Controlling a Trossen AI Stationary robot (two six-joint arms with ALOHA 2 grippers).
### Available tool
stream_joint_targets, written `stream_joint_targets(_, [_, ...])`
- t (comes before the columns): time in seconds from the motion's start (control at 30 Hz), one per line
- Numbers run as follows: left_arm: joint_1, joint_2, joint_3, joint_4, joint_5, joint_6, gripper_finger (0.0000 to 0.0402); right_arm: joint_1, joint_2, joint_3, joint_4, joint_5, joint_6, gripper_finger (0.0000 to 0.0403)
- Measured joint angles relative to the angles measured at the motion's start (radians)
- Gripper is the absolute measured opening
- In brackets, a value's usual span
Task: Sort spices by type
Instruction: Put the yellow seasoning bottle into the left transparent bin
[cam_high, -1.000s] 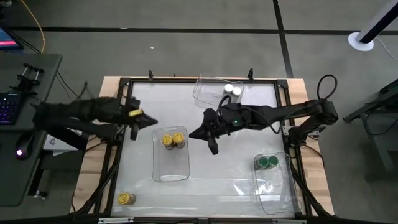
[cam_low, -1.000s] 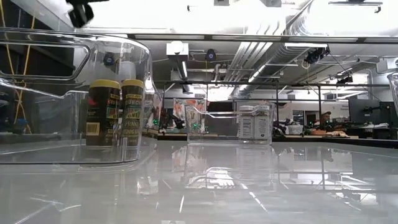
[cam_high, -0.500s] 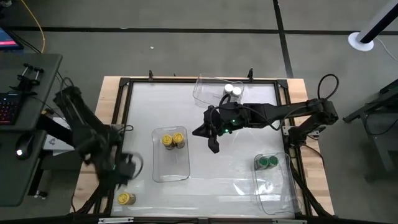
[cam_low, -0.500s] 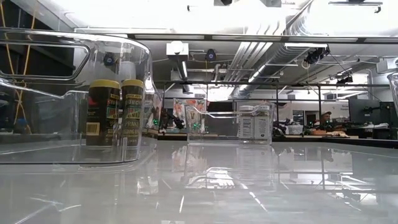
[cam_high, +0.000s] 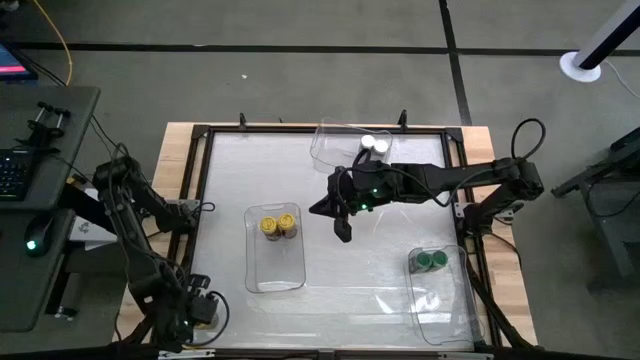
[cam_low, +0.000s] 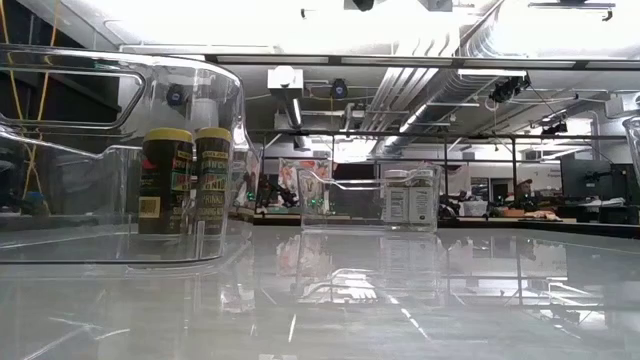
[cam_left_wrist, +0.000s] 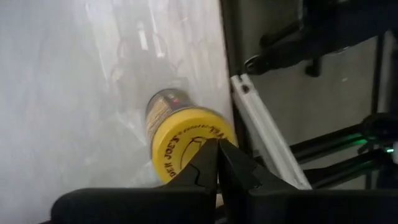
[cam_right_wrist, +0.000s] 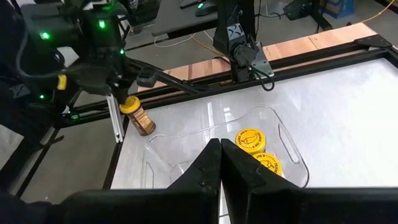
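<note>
1. At the near left corner of the table (cam_high: 330, 290), the left gripper (cam_high: 203, 311) has swung down from beside the middle bin within the last second and now hangs over the stray yellow-lidded jar (cam_left_wrist: 186, 140), its fingers pressed together with nothing between them.
2. That move suggests the last loose jar is the next target; the fingers would have to part before they could take it.
3. The right gripper (cam_high: 341, 228) has hardly shifted and waits above the table's middle, just beside the middle bin (cam_high: 275, 270), its fingers also together and empty.
4. Yellow lids number three: two jars (cam_high: 278, 225) stand touching in the middle bin, and the third stands alone by the table's left rail.
5. White lids number two, both jars (cam_high: 374, 145) sitting in the far bin (cam_high: 325, 145).
6. Green lids number two, both jars (cam_high: 431, 261) in the right bin (cam_high: 440, 310).
7. Bins number three and jars seven, so six jars look sorted and one remains.
</note>
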Motion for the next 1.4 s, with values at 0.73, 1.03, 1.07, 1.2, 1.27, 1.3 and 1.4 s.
stream_joint_targets(0.73, [0.076, 0.033, 0.005, -0.175, -0.14, 0.102, 0.0, 0.0, 0.0, 0.0, 0.0, 0.0, 0.0, 0.0])
stream_joint_targets(1.03, [0.17, 0.003, 0.0, -0.289, -0.182, 0.248, 0.0, 0.0, 0.0, -0.001, 0.0, 0.0, 0.0, 0.0])
stream_joint_targets(1.07, [0.183, -0.008, 0.0, -0.29, -0.192, 0.261, 0.0, 0.0, 0.0, -0.001, 0.0, 0.0, 0.0, 0.0])
stream_joint_targets(1.2, [0.234, -0.047, -0.006, -0.317, -0.236, 0.3, 0.0, 0.0, 0.0, -0.001, 0.0, 0.0, -0.011, 0.0])
stream_joint_targets(1.27, [0.26, -0.069, -0.005, -0.335, -0.243, 0.308, 0.0, 0.0, 0.0, -0.001, 0.0, 0.0, -0.011, 0.0])
stream_joint_targets(1.3, [0.271, -0.079, -0.005, -0.35, -0.242, 0.309, 0.0, 0.0, 0.0, -0.001, 0.0, 0.0, -0.013, 0.0])
stream_joint_targets(1.4, [0.296, -0.121, -0.005, -0.37, -0.197, 0.294, 0.0, 0.0, 0.0, -0.001, -0.001, 0.0, -0.019, 0.0])
